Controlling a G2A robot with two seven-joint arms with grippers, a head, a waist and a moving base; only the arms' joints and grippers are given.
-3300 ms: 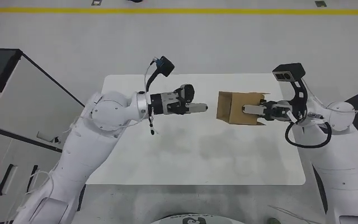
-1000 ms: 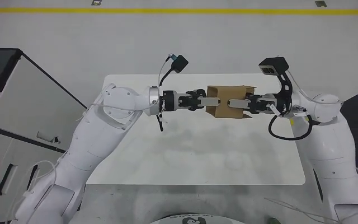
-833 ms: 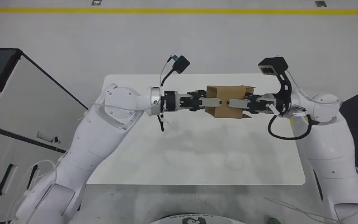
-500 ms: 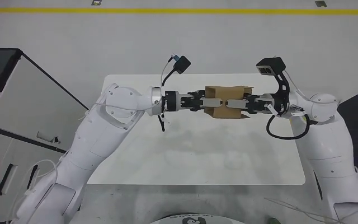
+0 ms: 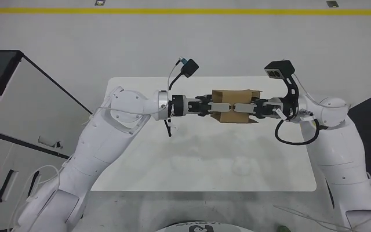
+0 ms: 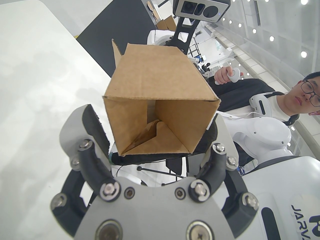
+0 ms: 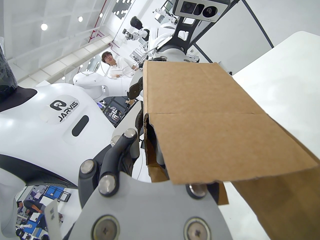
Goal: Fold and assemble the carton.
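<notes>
Hanging above the far half of the table (image 5: 203,168), the carton (image 5: 235,97) is pinched at 1 wall by the right gripper (image 5: 240,108) and flanked at its open end by the spread fingers of the left gripper (image 5: 222,107), so crushing or slippage is judged likely if closure is misaligned.

Both arms stretch level toward each other, wrists in line; the left tool (image 5: 221,107) spreads its fingers wide, the right tool (image 5: 242,108) clamps the carton (image 5: 235,95).
</notes>
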